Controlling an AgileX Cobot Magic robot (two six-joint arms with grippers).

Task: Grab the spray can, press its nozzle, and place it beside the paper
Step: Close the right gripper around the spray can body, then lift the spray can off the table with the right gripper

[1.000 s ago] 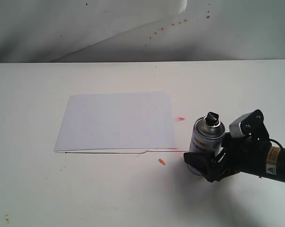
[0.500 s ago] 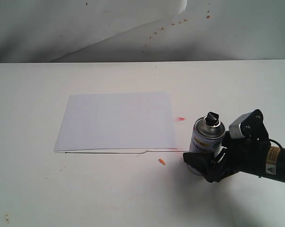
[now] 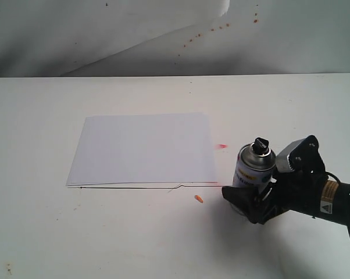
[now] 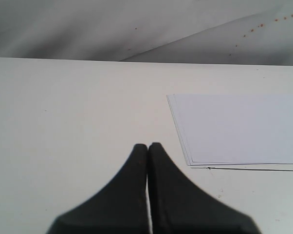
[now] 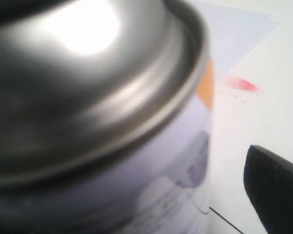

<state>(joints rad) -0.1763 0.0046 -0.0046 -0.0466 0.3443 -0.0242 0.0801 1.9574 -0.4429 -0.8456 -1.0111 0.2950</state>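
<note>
Glossy cylindrical can (image 3: 253,173) with silver dome and black nozzle (image 3: 260,143) stands upright between the right gripper's (image 3: 246,199) spread black fingers. Flat paper (image 3: 143,148) lies beyond their tips. Left gripper's (image 4: 147,147) tapered fingers are pressed together.

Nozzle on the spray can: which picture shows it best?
The exterior view: the nozzle stands clear atop the spray can. The right wrist view shows just the can's blurry silver dome; the left wrist view misses it.
</note>
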